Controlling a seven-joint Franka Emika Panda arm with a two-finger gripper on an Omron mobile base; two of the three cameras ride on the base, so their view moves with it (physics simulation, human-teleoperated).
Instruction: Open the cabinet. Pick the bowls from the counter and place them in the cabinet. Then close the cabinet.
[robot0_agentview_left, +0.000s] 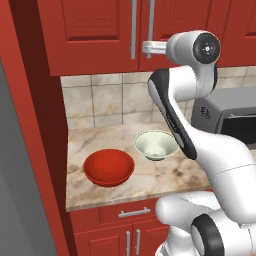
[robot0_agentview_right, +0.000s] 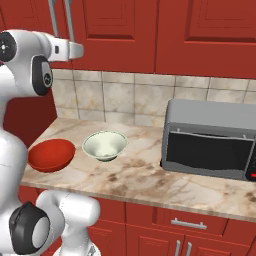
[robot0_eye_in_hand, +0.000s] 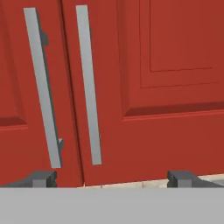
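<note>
While both doors of the tall red wall cabinet (robot0_eye_in_hand: 131, 87) are shut, the first step, opening it, is the one in hand. The gripper (robot0_eye_in_hand: 111, 178) faces the doors with its fingers spread wide and empty, the two silver bar handles (robot0_eye_in_hand: 87, 83) left of centre ahead, so the next move likely calls for shifting toward one bar and closing around it. On the marble counter (robot0_agentview_left: 165, 177) below, with open room around them, sit the red bowl (robot0_agentview_left: 108, 167) and the pale bowl (robot0_agentview_left: 155, 145), just beside each other.
</note>
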